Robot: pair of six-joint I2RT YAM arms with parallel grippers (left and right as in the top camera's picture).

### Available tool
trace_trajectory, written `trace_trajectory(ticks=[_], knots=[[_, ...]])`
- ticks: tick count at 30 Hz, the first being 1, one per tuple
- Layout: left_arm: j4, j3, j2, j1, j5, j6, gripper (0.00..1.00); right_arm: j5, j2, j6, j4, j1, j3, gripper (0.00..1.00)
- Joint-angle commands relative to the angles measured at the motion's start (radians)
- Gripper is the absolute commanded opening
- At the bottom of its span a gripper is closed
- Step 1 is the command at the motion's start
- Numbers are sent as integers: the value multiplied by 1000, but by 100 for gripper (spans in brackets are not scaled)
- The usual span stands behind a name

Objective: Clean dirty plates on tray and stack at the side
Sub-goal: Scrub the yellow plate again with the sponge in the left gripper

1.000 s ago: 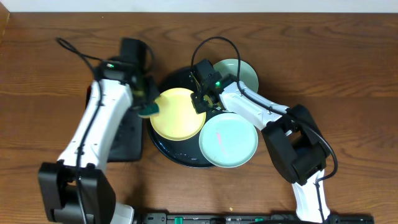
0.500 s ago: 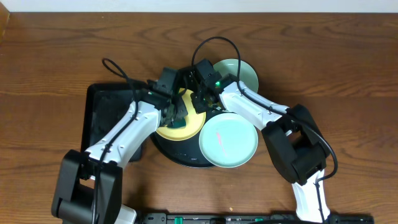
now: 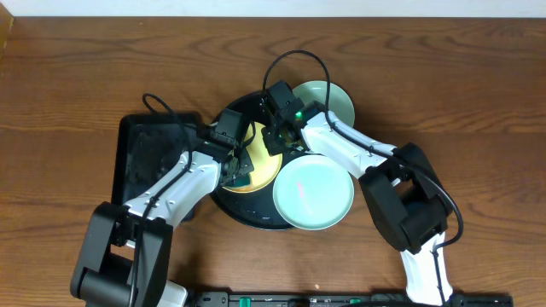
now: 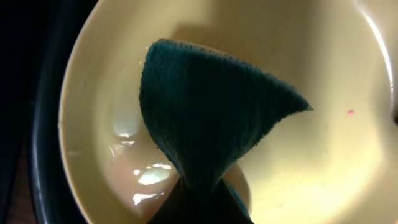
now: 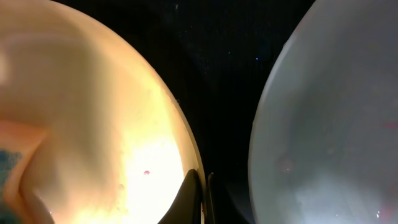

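**A:** Three plates are to be accounted for. Where is each found, nearest first?

**B:** The near mint plate [image 3: 313,192] is laid over the near right rim of the round tray [image 3: 243,213]. Behind it, the yellow plate [image 3: 264,170] is seated inside the tray, towards its left. The far mint plate [image 3: 333,98] is found at the tray's far right rim. Whether it is lapped over that rim or only set beside it cannot be told. None is yet stacked on the bench [image 3: 478,102].

**A:** Why is the yellow plate held as it is?

**B:** Its far right rim is pinched by the closed fingers of the right gripper [image 3: 275,141], apparently so that sliding is prevented while it is wiped. A dark green sponge [image 4: 205,118] is clamped in the left gripper [image 3: 241,170] and pressed onto the plate's wet inner face.

**A:** And how are the arms posed?

**B:** The left arm is reached from the bench's near left across the rectangular tray [image 3: 141,149], with the wrist bent down over the plate. The right arm is folded at the elbow near the bench's near right and stretched away and leftwards past the near mint plate.
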Motion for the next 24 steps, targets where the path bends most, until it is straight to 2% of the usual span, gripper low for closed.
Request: trace_trajectory(ticks=[1,2,4,7,14,16,20,24], knots=[[71,-14,3,3,137,189,7,0,26,14,-7,-9,7,1],[95,-14,3,2,224,243,7,0,26,14,-8,-9,6,1],[118,-14,3,2,308,260,8,0,26,14,-8,-9,6,1],[119,-14,3,3,296,249,7,1,26,14,-8,-9,6,1],[55,-14,3,3,-25,43,7,8,26,14,-8,-9,7,1],[40,-14,3,2,-171,11,7,8,26,14,-8,-9,6,1],[42,-4,-6,2,-292,11,7,8,26,14,-9,-9,6,1],[45,42,-26,3,-321,39,7,8,26,14,-15,-9,6,1]])
